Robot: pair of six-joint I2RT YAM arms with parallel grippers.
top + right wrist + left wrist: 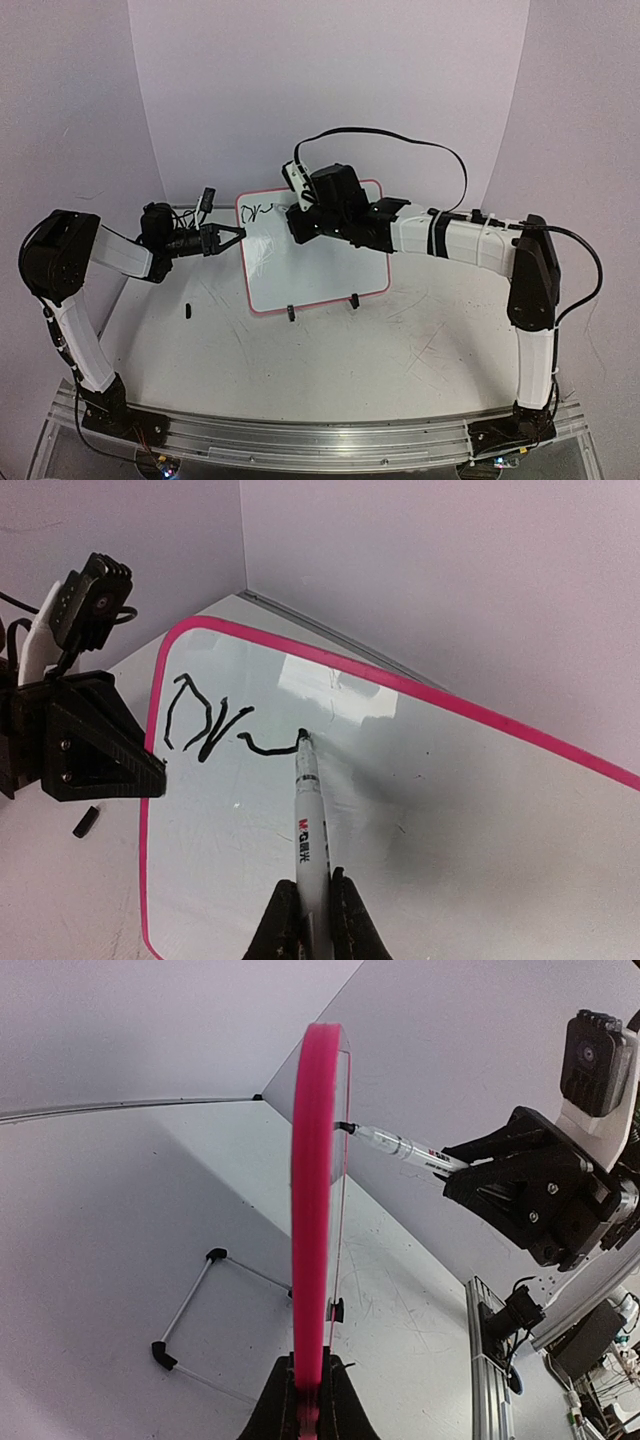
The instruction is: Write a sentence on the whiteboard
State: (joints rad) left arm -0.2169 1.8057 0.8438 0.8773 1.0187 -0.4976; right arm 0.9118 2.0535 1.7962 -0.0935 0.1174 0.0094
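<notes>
The whiteboard (315,260), white with a pink frame, stands tilted on two black clip feet. My left gripper (235,238) is shut on its left frame edge, seen edge-on as a pink bar (312,1210) in the left wrist view. My right gripper (312,905) is shut on a white marker (308,825), whose black tip touches the board (450,820). The sentence (215,725) is a few black strokes at the board's top left, also visible from above (257,211). The marker (400,1147) also shows in the left wrist view, with its tip on the board.
A small black marker cap (186,309) lies on the table left of the board, also seen in the right wrist view (86,822). A wire stand (190,1310) sits behind the board. A black cable (400,140) arcs over the right arm.
</notes>
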